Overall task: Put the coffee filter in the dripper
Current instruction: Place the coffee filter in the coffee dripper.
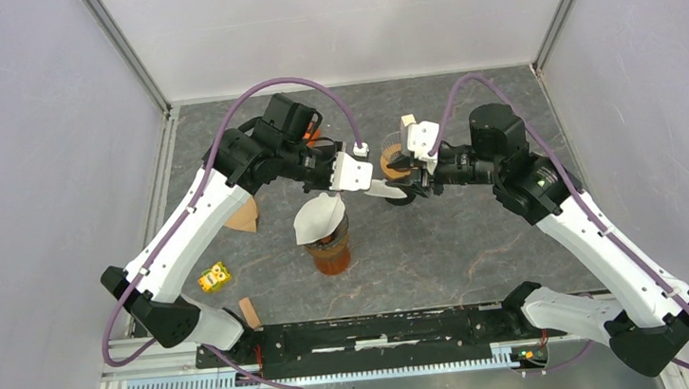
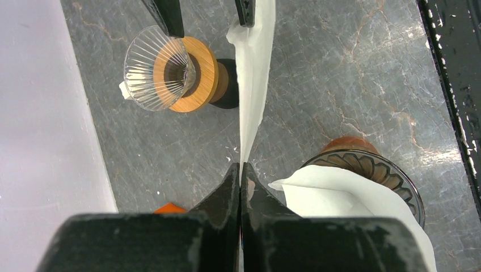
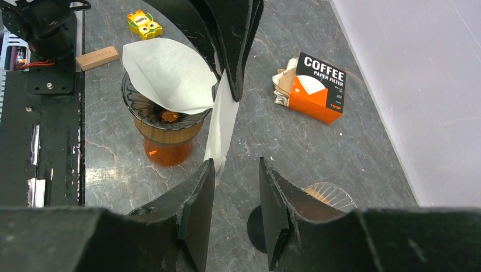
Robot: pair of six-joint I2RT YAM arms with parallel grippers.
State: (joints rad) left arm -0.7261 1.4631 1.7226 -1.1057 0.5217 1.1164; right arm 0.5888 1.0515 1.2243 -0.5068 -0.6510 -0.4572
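We're pinching the folded filter (image 2: 252,85) with the left gripper (image 2: 240,170). Its fingers are squeezed fully together on one end of the paper, so the filter is hanging in the air just beside the glass dripper (image 2: 164,68), not in it. The paper's long axis is running straight from our left fingers toward the right gripper (image 3: 235,170), which is sitting just over the glass dripper with its fingers spread and gripping nothing. The free end is poking at the mouth of that gap, and we can't tell if it's touching a finger. So the right arm is looking like the nearer one, and we're guessing a handoff is coming. The dark dripper (image 2: 368,170), well away from the glass dripper, is already lined.
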